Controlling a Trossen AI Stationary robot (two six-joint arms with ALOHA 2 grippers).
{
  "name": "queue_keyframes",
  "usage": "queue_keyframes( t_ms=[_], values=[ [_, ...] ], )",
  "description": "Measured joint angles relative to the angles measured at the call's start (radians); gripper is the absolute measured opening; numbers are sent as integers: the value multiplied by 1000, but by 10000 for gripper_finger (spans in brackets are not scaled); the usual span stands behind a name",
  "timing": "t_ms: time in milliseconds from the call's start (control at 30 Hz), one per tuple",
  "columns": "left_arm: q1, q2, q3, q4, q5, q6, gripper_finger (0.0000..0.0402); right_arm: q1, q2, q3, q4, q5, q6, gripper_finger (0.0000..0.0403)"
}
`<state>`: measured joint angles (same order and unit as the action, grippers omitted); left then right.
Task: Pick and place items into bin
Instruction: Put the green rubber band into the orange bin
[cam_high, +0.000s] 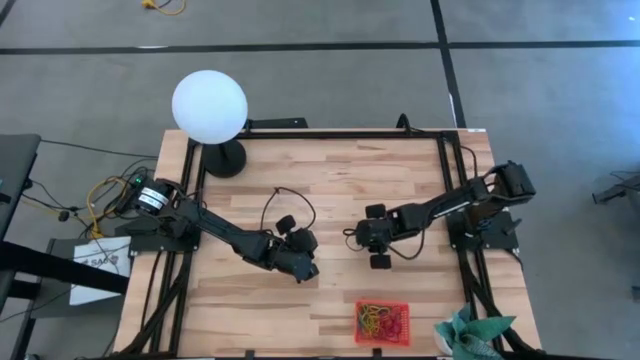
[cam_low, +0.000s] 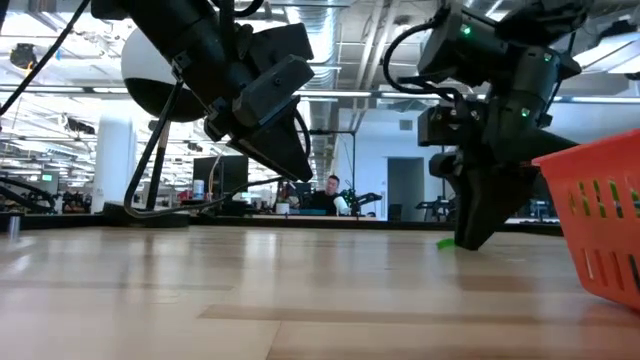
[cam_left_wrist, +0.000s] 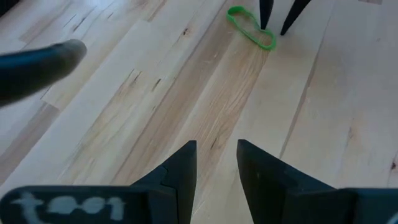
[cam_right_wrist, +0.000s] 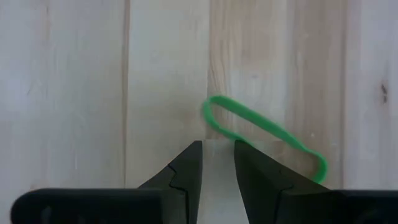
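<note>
1. Right gripper (cam_right_wrist: 217, 163) sits low over the middle of the desk (cam_high: 330, 170), tips at or nearly on the wood, right beside a green rubber band (cam_right_wrist: 261, 134). Fingers are slightly parted, a narrow gap, nothing between them.
2. Key relation: in the right wrist view the band lies just ahead of the tips and off to one side. One end of the loop curls at the gap between the fingertips, and the rest trails away diagonally. So its long axis runs oblique to the finger gap, neither along it nor square across it.
3. Left wrist view agrees: the right gripper's two tips stand at one end of the green band (cam_left_wrist: 250, 28), touching it or very close (cannot tell which).
4. Left gripper (cam_left_wrist: 216, 163) hovers left of centre, raised off the desk, pointed toward the band but well short of it. Fingers are slightly apart and empty. The right arm is clearly nearer, so my read is that this pick belongs to the right.
5. Bin (cam_high: 383, 322) sits at the near edge of the desk, toward the right corner, already holding a heap of coloured bands. It is on the right arm's side (short carry).
6. Judgement: the next move needs one strand of the near end between the right tips before closing. The band is thin and flat on the wood, so it could slide away.
</note>
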<state>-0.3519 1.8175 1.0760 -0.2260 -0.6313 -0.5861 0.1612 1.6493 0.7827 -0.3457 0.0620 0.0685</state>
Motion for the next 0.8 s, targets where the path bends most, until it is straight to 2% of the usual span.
queue_keyframes(
  t_ms=[200, 367, 800],
  values=[
    [0, 0, 0, 0, 0, 0, 107, 17, -33, 11, -1, 21, -2, 87],
    [0, 0, 0, -1, 0, 0, 107, 31, -31, 20, 10, 16, -68, 87],
    [0, 0, 0, 0, 1, 0, 107, 0, -6, 20, 64, -24, -69, 87]
  ],
)
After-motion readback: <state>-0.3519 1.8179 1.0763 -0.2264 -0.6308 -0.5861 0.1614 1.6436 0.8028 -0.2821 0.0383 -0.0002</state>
